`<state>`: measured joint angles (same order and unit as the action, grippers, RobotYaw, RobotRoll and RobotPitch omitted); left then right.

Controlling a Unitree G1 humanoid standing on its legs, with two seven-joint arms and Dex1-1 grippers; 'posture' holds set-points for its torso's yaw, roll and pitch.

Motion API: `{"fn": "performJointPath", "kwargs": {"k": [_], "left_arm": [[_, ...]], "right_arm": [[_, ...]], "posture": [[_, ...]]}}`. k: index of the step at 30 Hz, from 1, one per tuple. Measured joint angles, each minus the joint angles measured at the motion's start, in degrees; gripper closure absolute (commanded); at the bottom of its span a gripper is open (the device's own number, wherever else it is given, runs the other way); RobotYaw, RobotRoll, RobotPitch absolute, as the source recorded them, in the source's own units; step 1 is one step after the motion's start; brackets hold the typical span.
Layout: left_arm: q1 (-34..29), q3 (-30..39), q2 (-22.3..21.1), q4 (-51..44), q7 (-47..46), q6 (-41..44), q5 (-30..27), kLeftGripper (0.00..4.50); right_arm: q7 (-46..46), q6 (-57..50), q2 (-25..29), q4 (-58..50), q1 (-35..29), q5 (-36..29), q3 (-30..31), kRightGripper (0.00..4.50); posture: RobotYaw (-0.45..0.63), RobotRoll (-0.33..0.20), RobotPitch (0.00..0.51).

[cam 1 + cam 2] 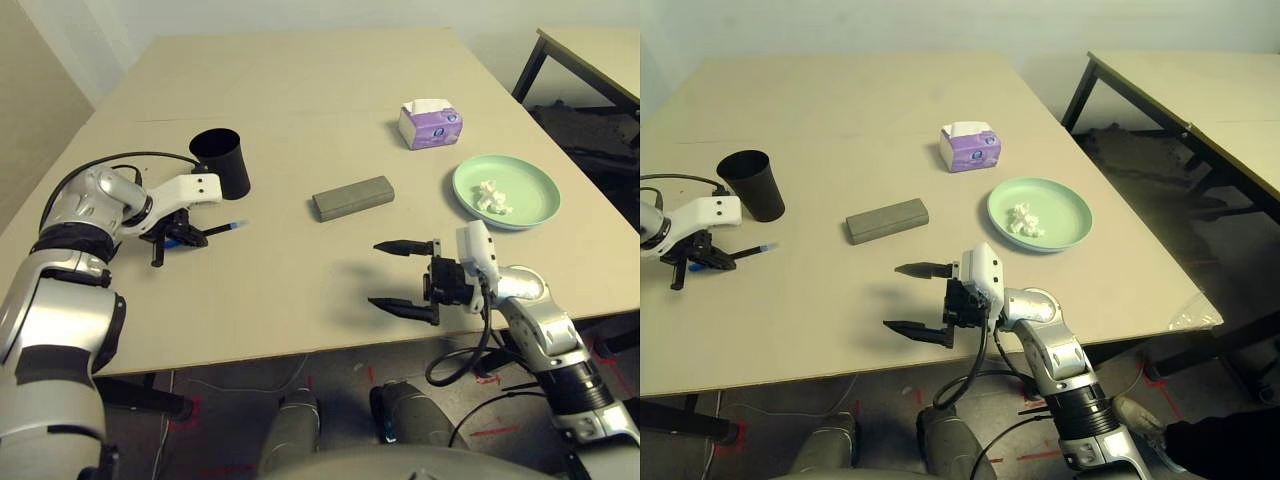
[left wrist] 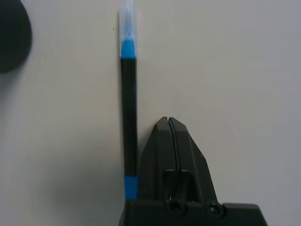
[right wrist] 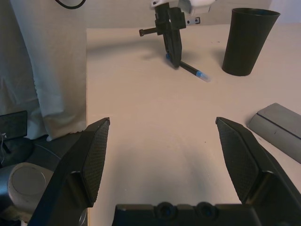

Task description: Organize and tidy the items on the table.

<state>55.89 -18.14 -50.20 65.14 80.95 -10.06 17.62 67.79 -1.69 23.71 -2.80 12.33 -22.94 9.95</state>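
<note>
On the table [image 1: 300, 90], left side, just beside the black cup [image 1: 222, 160]: pen [image 2: 129, 117] lying flat alongside the left gripper [image 2: 168, 123], closed on nothing. Pickup step in hand, judged missed. Next: reopen, straddle pen, close. Right gripper [image 1: 376, 273] spread wide, empty, mid-table.

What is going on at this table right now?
The robot is tidying the table. Its left gripper is shut down at the pen near the black cup, but the pen lies beside the closed fingers, not between them. The right gripper hovers open, holding nothing.
</note>
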Motion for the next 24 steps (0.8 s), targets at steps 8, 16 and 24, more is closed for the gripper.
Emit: {"fn": "performJointPath", "kwargs": {"k": [8, 16, 24], "left_arm": [[1.1, 3.7, -3.1, -4.7, 4.6, 4.7, -3.9, 4.47], [1.9, 2.8, -3.8, -6.3, 0.0, 4.6, -1.3, 2.17], [1.5, -0.3, -0.2, -2.8, -5.0, 1.6, 2.7, 0.02]], "right_arm": [[0.2, 0.0, -0.1, 0.1, 0.3, 0.0, 0.3, 0.00], [0.2, 0.0, -0.7, 0.7, 0.9, 0.0, 0.4, 0.00], [0.2, 0.0, -0.9, 0.7, 0.8, 0.1, 0.5, 0.00]], "posture": [[-0.09, 0.000, 0.080], [-0.10, 0.000, 0.085], [-0.12, 0.000, 0.086]]}}
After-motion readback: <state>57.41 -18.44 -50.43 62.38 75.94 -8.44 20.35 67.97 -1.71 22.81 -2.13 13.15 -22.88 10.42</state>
